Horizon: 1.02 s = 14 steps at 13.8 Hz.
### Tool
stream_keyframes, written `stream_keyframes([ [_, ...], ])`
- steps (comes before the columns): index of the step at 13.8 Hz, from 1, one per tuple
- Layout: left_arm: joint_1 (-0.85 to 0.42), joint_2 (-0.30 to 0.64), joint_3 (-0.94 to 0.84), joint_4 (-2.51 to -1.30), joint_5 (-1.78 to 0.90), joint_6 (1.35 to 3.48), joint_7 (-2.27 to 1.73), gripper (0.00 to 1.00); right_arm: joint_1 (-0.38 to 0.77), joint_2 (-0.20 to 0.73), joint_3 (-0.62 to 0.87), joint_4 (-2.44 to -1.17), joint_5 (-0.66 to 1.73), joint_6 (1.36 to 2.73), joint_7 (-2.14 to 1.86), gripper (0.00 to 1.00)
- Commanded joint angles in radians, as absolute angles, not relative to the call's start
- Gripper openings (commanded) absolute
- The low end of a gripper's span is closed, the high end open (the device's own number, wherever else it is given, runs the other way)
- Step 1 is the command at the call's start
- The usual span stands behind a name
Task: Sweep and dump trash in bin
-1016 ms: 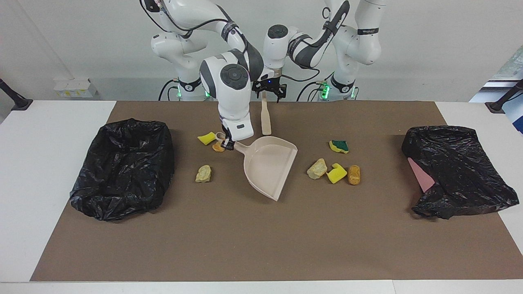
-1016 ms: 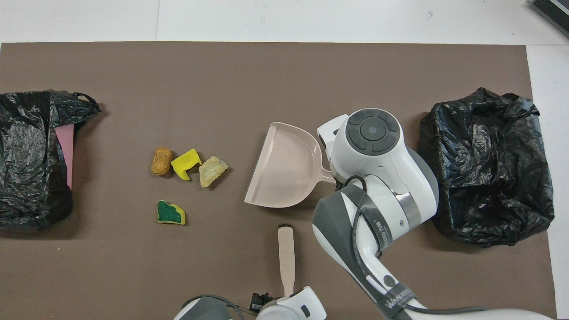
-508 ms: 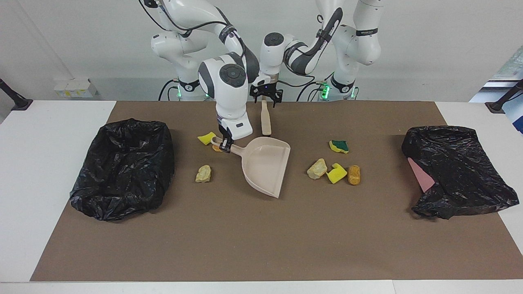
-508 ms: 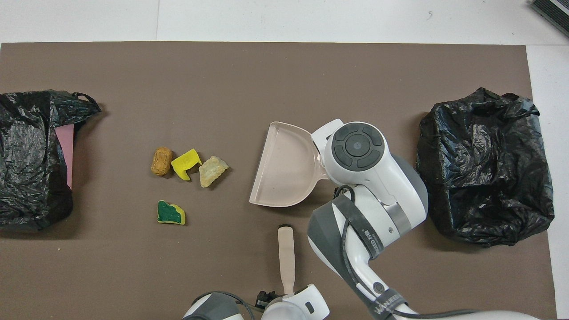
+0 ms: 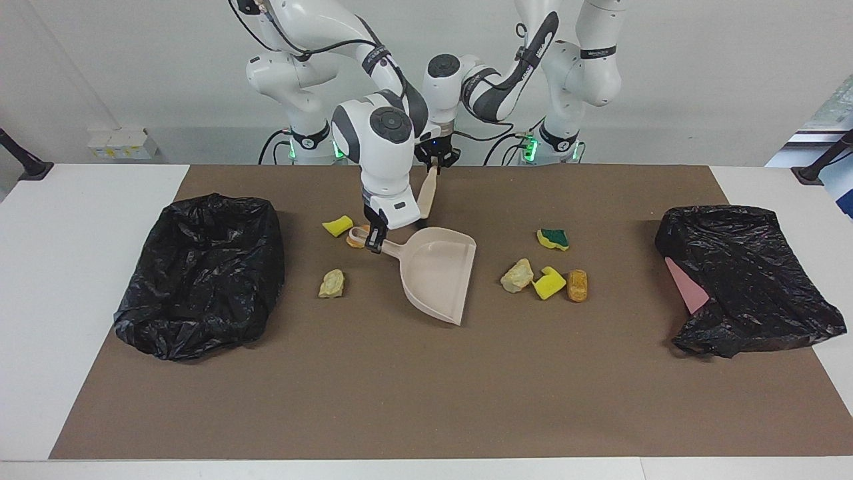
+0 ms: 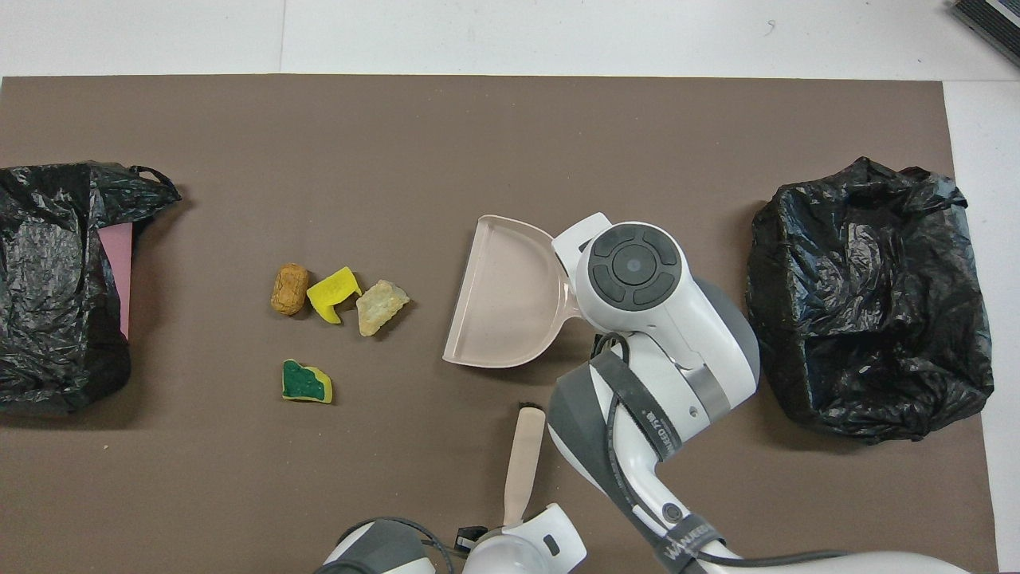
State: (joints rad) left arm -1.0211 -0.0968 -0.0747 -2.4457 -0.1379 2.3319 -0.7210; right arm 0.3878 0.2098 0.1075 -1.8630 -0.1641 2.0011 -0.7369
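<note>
The right gripper (image 5: 375, 241) is clamped on the handle of the beige plastic dustpan (image 5: 436, 273), which lies mid-mat on the brown table mat (image 5: 413, 400). The left gripper (image 5: 434, 160) is closed on the top of a beige brush handle (image 5: 426, 192), just on the robots' side of the dustpan. The trash lies to both sides of the dustpan: three scraps (image 5: 337, 225) toward the right arm's end, beside its handle, and four scraps (image 5: 548, 283) toward the left arm's end. A black bag-lined bin (image 5: 200, 273) sits at either end of the mat.
</note>
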Motion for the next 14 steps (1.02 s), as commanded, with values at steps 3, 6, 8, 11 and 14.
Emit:
stream_keyframes([
  [3, -0.853, -0.232, -0.069, -2.404, -0.133, 2.14, -0.628, 0.0, 0.385, 0.204, 0.114, -1.876, -0.19, 2.023, -0.724, 0.0],
  [6, -0.735, -0.261, -0.069, -2.343, -0.133, 2.057, -0.632, 0.0, 0.387, 0.203, 0.114, -1.876, -0.19, 2.023, -0.724, 0.0],
  [8, -0.666, -0.267, -0.069, -2.333, -0.133, 2.039, -0.662, 0.0, 0.385, 0.207, 0.114, -1.875, -0.192, 2.025, -0.724, 0.0],
  [11, -0.542, -0.264, -0.071, -2.347, -0.133, 2.026, -0.715, 0.0, 0.399, 0.241, 0.115, -1.859, -0.201, 2.037, -0.726, 0.0],
  [14, -0.416, -0.267, -0.071, -2.371, -0.132, 2.01, -0.838, 0.0, 0.411, 0.262, 0.12, -1.853, -0.245, 2.042, -0.727, 0.0],
])
